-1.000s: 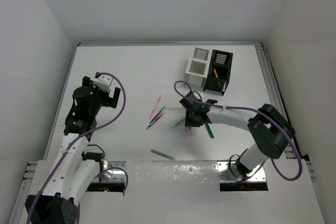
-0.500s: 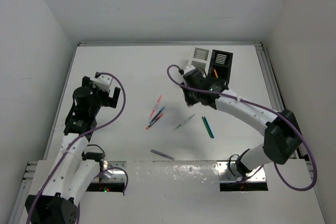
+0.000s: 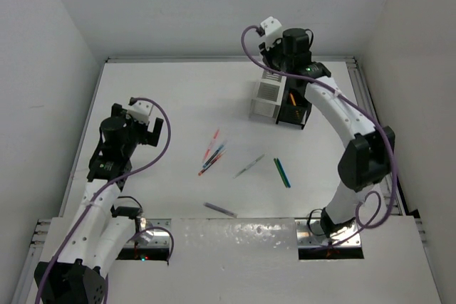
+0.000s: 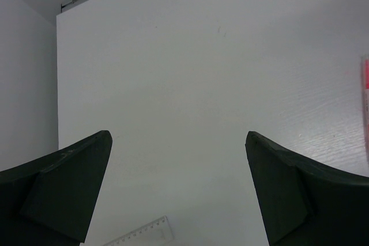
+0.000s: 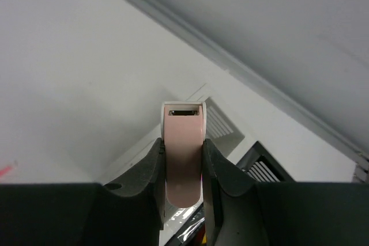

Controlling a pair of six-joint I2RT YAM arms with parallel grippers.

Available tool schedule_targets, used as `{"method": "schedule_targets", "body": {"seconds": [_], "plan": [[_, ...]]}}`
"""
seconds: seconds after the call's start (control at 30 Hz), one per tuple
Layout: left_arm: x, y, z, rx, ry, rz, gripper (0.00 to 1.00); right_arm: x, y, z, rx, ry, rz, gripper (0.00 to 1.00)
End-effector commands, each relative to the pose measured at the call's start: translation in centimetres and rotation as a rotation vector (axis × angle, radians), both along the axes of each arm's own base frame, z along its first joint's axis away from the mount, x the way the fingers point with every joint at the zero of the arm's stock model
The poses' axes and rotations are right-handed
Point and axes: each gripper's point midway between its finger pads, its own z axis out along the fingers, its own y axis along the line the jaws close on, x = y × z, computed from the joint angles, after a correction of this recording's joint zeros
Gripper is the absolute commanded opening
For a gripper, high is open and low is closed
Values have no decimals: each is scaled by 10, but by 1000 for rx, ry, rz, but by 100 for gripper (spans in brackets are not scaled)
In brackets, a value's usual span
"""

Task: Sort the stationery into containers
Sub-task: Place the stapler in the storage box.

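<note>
On the flat white table [image 3: 164, 97], the white slatted square box [image 3: 266, 97] stands far right, touching the left of the black slatted square box [image 3: 295, 112] (a thin orange pencil [image 3: 292, 97] inside it), loose red-and-blue pens [image 3: 212, 153] lying mid-table.

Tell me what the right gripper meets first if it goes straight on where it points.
Probably the back wall: the right gripper, holding the pink block, points over and past the white container. Depth is hard to judge.

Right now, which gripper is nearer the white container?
Right. The right gripper, holding the pink eraser, hovers just above the white container. The left gripper hangs open far off over the left side of the table.
</note>
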Motion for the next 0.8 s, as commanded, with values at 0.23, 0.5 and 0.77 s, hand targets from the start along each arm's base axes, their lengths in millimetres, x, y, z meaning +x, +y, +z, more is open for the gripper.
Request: {"method": "schedule_targets", "body": {"seconds": [0.23,0.5,0.77], "plan": [[7,8,1,15,-25,31,100,6,9,-74,-38,139,169,0],[7,10,0,18,-22,38,100,-4,-5,-126,-126,231,171,0],[8,11,1,18,-24,38,100,-5,-11,-147,-157,263,144,0]]}}
